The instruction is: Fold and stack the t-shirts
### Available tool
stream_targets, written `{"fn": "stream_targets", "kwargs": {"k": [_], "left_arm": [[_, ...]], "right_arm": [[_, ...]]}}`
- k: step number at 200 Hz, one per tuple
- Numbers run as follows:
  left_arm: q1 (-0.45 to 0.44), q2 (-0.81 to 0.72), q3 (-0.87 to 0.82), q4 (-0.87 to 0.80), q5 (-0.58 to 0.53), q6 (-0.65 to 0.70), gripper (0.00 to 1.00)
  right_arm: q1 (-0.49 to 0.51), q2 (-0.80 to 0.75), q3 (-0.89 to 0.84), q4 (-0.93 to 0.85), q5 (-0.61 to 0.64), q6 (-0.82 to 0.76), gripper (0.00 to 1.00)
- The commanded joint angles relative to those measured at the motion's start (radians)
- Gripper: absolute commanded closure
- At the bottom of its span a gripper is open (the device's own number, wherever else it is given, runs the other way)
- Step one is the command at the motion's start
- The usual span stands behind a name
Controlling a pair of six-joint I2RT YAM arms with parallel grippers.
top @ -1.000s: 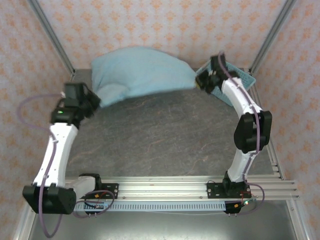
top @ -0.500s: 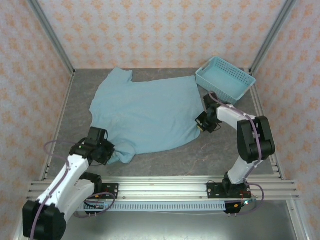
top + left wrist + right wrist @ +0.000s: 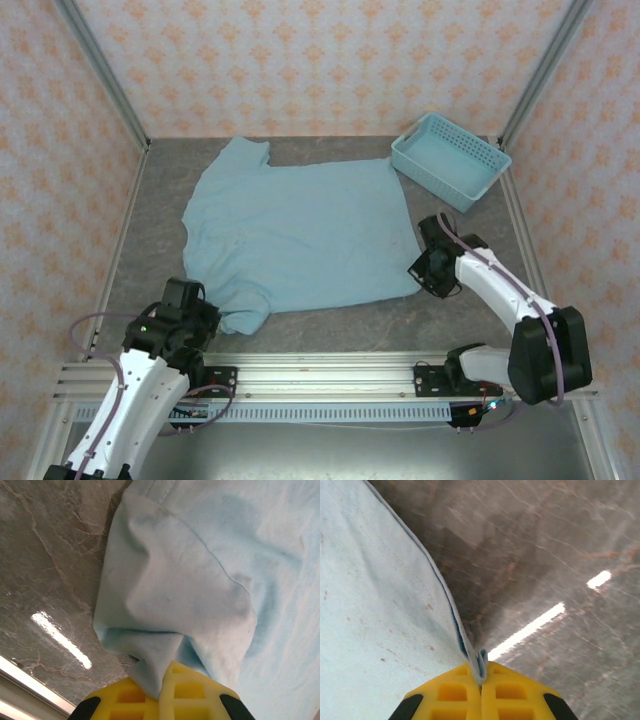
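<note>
A: What goes wrong here?
B: On the left, the sleeve (image 3: 170, 595) is bunched; a tug there wrinkles the t-shirt (image 3: 300, 230). On the right, the thin hem (image 3: 445, 605) may slip free.
A: Grippers?
B: The left gripper (image 3: 167, 675) is clamped tight on that sleeve, far left of the basket (image 3: 428, 178), nearer us. The right gripper (image 3: 481, 677) is pinched closed on the hem corner, just this side of the basket. The t-shirt lies flat, left of the basket.

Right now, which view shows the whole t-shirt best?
Top external: the t-shirt lies spread across the table, whole garment in frame. Left wrist shows a bunched corner pinched in the left gripper; right wrist shows a hemmed edge pinched in the right gripper.
</note>
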Motion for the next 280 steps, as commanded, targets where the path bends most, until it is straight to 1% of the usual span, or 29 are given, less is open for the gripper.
{"fn": "stream_targets", "kwargs": {"k": [1,10,14,23,42,51,65,77,90,112,139,158,174,198,213,232,249,251,266,280], "left_arm": [[-0.006,0.032,0.086,-0.291,0.01,0.027,1.0],[-0.006,0.049,0.108,-0.332,0.003,0.043,1.0],[-0.007,0.056,0.118,-0.346,-0.001,0.05,1.0],[-0.007,0.067,0.132,-0.366,-0.003,0.062,1.0],[-0.012,0.094,0.126,-0.343,0.052,0.061,1.0],[-0.029,0.111,0.136,-0.325,0.066,0.059,1.0],[-0.075,0.151,0.197,-0.341,0.024,0.06,1.0],[-0.124,0.19,0.24,-0.323,0.007,0.077,1.0],[-0.202,0.247,0.267,-0.304,-0.013,0.086,1.0],[-0.406,0.361,0.311,-0.272,-0.103,0.06,1.0],[-0.643,0.454,0.314,-0.166,-0.22,-0.111,1.0],[-0.73,0.485,0.275,-0.039,-0.238,-0.221,1.0],[-0.752,0.528,0.274,0.005,-0.237,-0.251,1.0],[-0.757,0.567,0.302,0.0,-0.262,-0.247,1.0],[-0.767,0.563,0.319,-0.055,-0.292,-0.27,1.0],[-0.773,0.53,0.361,-0.185,-0.386,-0.293,1.0],[-0.773,0.497,0.41,-0.289,-0.504,-0.31,1.0],[-0.773,0.494,0.416,-0.299,-0.517,-0.313,1.0],[-0.768,0.486,0.454,-0.341,-0.599,-0.31,1.0],[-0.746,0.498,0.49,-0.367,-0.65,-0.294,1.0]], "right_arm": [[0.001,-0.043,-0.043,-0.123,0.065,0.004,1.0],[0.002,-0.05,-0.05,-0.146,0.091,0.002,1.0],[0.002,-0.082,-0.055,-0.151,0.1,0.001,1.0],[0.002,-0.1,-0.065,-0.154,0.108,-0.004,1.0],[0.002,-0.098,-0.085,-0.154,0.112,-0.012,1.0],[0.001,-0.086,-0.09,-0.148,0.107,-0.019,1.0],[0.0,-0.076,-0.09,-0.146,0.112,-0.023,1.0],[-0.001,-0.073,-0.083,-0.144,0.119,-0.028,1.0],[-0.004,-0.069,-0.069,-0.141,0.121,-0.032,1.0],[-0.009,-0.06,-0.038,-0.142,0.123,-0.047,1.0],[-0.016,-0.025,-0.015,-0.136,0.097,-0.061,1.0],[-0.016,-0.022,-0.013,-0.132,0.077,-0.067,1.0],[-0.018,-0.017,-0.017,-0.131,0.071,-0.073,1.0],[-0.025,-0.016,-0.024,-0.139,0.062,-0.087,1.0],[-0.03,-0.02,-0.022,-0.155,0.058,-0.097,1.0],[-0.039,-0.04,-0.011,-0.184,0.067,-0.103,1.0],[-0.05,-0.049,-0.01,-0.205,0.069,-0.092,1.0],[-0.051,-0.071,-0.01,-0.206,0.07,-0.09,1.0],[-0.064,-0.093,-0.02,-0.205,0.05,-0.079,1.0],[-0.078,-0.093,-0.021,-0.201,0.027,-0.072,1.0]]}}
